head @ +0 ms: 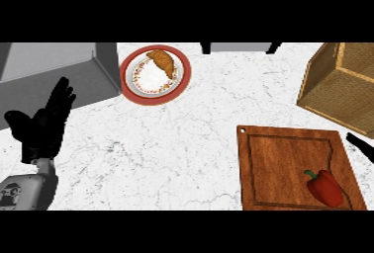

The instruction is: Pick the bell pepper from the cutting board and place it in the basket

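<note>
Left hand (45, 121) resting open at the left edge, fingers straight and up, holding nothing; right hand (361, 147) just a dark sliver at the right edge, fingers impossible to read. Bell pepper (326, 188) lying in the near right corner of the cutting board (281, 163), long axis slanting, stem toward upper left. Far nearer the right hand, with the basket (343, 81) beyond the board on that side.

No legible text, label or number anywhere; perhaps mere pattern on the plate (155, 74) rim
</note>
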